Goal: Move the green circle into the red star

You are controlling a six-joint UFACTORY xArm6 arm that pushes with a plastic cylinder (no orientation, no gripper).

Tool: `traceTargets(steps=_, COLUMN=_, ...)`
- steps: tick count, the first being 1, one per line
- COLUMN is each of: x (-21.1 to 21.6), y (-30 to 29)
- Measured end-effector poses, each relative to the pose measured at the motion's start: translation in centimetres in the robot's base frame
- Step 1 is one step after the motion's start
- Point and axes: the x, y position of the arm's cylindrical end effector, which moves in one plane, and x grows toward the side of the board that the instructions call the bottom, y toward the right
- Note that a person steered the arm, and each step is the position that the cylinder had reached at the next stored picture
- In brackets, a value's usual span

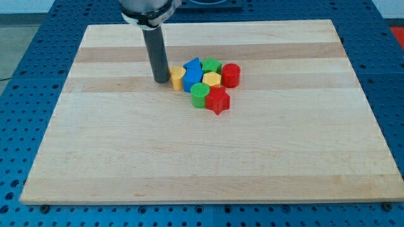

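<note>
While the dark rod stands upright over the wooden counter [126,157], my tip [162,81] rests on the surface at the left edge of a tight cluster of blocks, just beside a yellow block [177,78] whose shape is partly hidden; whether the tip touches it I cannot tell. As a tool, the rod has nothing that clenches or releases: it is a plain bar carrying nothing, only its lower end near the blocks.

All the blocks sit together a little above the middle of the counter. The green circle [200,95] lies at the cluster's lower edge, with its ribbed top facing up. Directly to its right, touching it or nearly so, is the red star [218,99], the block nearest the view's bottom. So the green circle is already right against the red star, and my tip is to the upper left of both, with the yellow block and a blue block [192,79] between.

Above the green circle is a yellow hexagon [211,79]. Toward the view's top sit a blue triangle [193,64] and a green block [211,65] of unclear outline. On the cluster's right side stands a red cylinder [231,75], beside the yellow hexagon.

Around the counter runs a blue perforated base [31,94].
</note>
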Motion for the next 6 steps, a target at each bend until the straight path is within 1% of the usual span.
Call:
traceTargets(steps=1, x=-0.3, y=-0.3)
traceTargets(steps=2, x=0.0, y=-3.3)
traceTargets(steps=3, x=3.6, y=-4.4)
traceTargets(steps=4, x=7.7, y=0.0)
traceTargets(steps=5, x=7.1, y=5.1)
traceTargets(steps=6, x=6.1, y=6.2)
